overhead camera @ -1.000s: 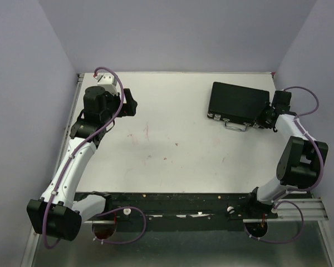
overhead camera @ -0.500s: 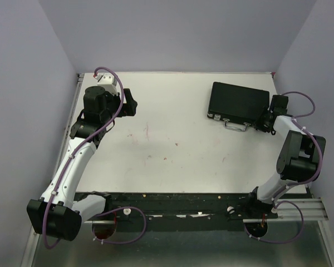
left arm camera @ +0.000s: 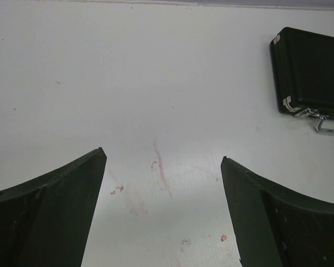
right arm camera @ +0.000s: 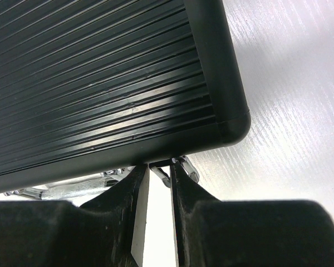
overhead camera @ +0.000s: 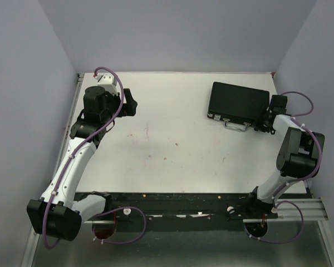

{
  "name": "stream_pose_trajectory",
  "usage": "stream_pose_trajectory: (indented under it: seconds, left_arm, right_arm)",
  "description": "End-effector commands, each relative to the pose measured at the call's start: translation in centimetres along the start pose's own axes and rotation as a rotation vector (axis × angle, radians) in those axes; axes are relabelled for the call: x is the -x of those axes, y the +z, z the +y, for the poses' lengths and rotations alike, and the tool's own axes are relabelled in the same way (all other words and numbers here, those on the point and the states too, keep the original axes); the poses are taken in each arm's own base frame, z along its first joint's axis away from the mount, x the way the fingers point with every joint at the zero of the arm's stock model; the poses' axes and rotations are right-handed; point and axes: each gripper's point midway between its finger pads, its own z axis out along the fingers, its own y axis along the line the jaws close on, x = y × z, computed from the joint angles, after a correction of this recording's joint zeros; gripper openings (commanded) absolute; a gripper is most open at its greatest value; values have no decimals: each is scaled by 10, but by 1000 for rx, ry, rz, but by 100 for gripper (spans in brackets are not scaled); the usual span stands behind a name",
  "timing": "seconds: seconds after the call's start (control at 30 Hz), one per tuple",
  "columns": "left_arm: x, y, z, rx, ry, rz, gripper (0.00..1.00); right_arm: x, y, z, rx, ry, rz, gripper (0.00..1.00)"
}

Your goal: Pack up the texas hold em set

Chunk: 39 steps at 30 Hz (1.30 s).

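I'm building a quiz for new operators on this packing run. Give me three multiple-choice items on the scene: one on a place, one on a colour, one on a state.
1. Where on the table is the black case?
A) near left B) far right C) centre
2. What colour is the case's handle?
A) silver B) red C) blue
3. How is the left end effector?
A) shut on the case B) open and empty C) shut on a card deck

1 B: the overhead view shows it by the far right corner.
2 A: it shines silver against the black shell.
3 B: its jaws stand wide apart over bare table.
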Motion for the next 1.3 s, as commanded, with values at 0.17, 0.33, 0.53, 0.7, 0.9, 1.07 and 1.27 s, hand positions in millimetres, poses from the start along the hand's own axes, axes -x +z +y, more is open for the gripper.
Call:
stream_pose_trajectory:
  seconds: [0.17, 0.33, 0.53, 0.7, 0.9, 1.07, 1.27]
  left_arm:
    - [13, -7, -1, -4, 5, -42, 99]
    - [13, -7, -1, -3, 7, -44, 99]
    - [15, -9, -1, -5, 6, -50, 99]
    - [15, -9, -3, -9, 5, -50, 99]
    - [15, -9, -3, -10, 5, -52, 99]
    - [15, -9, -3, -13, 4, -51, 99]
    - [14, -9, -5, -19, -1, -50, 99]
  right_arm:
    - [-9, 27, -3, 36, -92, 18, 30]
    - [-9, 21, 6, 101, -125, -8, 38]
    - [-6, 8, 22, 201, -145, -63, 43]
    - [3, -6, 36, 279, -167, -138, 49]
    - [5, -22, 42, 325, -171, -199, 56]
    - [0, -25, 39, 316, -159, -196, 56]
    - [-7, -32, 28, 271, -124, -229, 56]
